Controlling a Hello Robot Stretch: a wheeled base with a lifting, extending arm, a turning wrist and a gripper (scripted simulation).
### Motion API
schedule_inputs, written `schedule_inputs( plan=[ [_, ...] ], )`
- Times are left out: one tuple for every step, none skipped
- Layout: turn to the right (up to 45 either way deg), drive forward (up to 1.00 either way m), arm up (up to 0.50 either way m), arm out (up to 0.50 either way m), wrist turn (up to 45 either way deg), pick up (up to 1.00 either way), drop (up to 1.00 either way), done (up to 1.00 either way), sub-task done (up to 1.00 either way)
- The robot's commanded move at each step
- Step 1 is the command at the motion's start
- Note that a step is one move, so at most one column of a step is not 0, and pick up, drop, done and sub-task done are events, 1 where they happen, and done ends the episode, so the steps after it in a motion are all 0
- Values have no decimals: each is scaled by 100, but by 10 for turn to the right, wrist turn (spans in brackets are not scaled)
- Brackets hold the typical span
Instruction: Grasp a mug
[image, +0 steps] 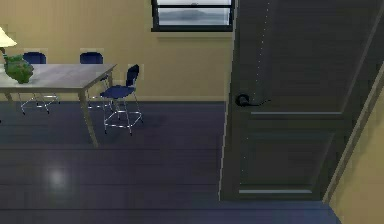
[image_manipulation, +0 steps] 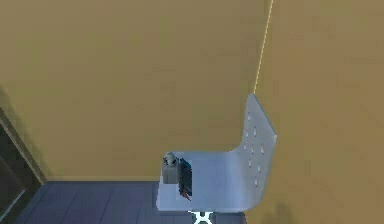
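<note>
In the arm side view, my gripper (image_manipulation: 179, 176) is a small dark body low in the picture, just above a white chair base (image_manipulation: 203, 217) at the bottom edge. It lies in front of the seat of a pale grey-blue chair (image_manipulation: 235, 175) with a perforated back. With the seat right behind the gripper's far end, I cannot tell whether it holds anything. In the forward view, a grey table (image: 60, 78) at the left carries a green plant (image: 18, 68) and a lamp (image: 6, 40).
A dark door (image: 300, 100) with a handle takes up the forward view's right half. Blue chairs (image: 122, 95) stand around the table to the left of a window (image: 195, 14). A yellow wall (image_manipulation: 120, 80) rises close behind the pale chair, and a dark door edge (image_manipulation: 12, 160) is at that view's lower left. The dark blue floor (image: 120, 170) lies bare in the foreground.
</note>
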Motion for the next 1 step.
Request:
schedule_inputs(
  plan=[
    [0, 0, 50, 0, 0, 0, 0, 0, 0]
  ],
)
